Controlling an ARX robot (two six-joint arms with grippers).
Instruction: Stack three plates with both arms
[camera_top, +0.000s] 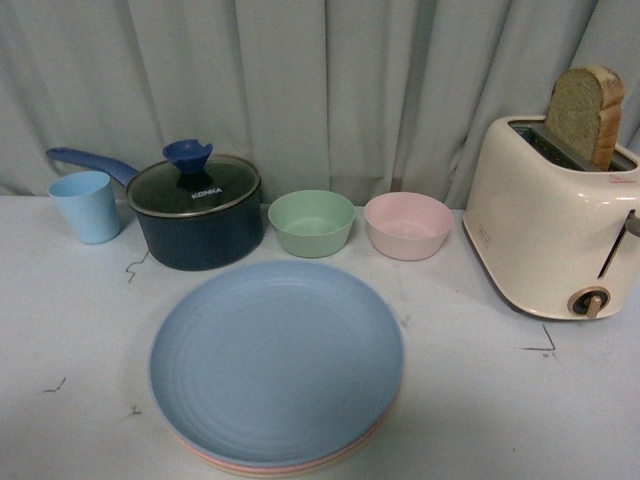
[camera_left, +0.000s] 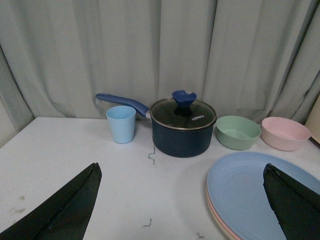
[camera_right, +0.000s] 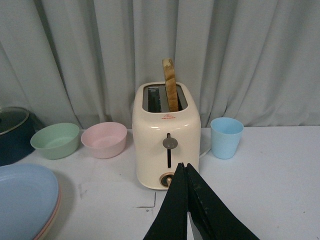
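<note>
Three plates are seen stacked in one pile on the white table (camera_top: 60, 300), near its front edge: the light blue plate (camera_top: 275, 358) lies on top, and beneath it only the thin rims of the cream-beige plate (camera_top: 345, 451) and the pink plate (camera_top: 215, 459) are visible; which of the two is lowest cannot be told. Behind the pile two small bowls are counted, a green bowl (camera_top: 311, 222) and a pink bowl (camera_top: 407, 225), side by side. One dark blue lidded saucepan (camera_top: 198, 210) is placed to their left. Two light blue cups are found: one cup (camera_top: 86, 206) beside the saucepan, a second cup (camera_right: 226, 137) beyond the toaster. One cream toaster (camera_top: 548, 230) holds one bread slice (camera_top: 585, 112). The left gripper (camera_left: 182, 205) is spread wide with nothing held; the right gripper (camera_right: 187, 200) is pressed closed, empty.
</note>
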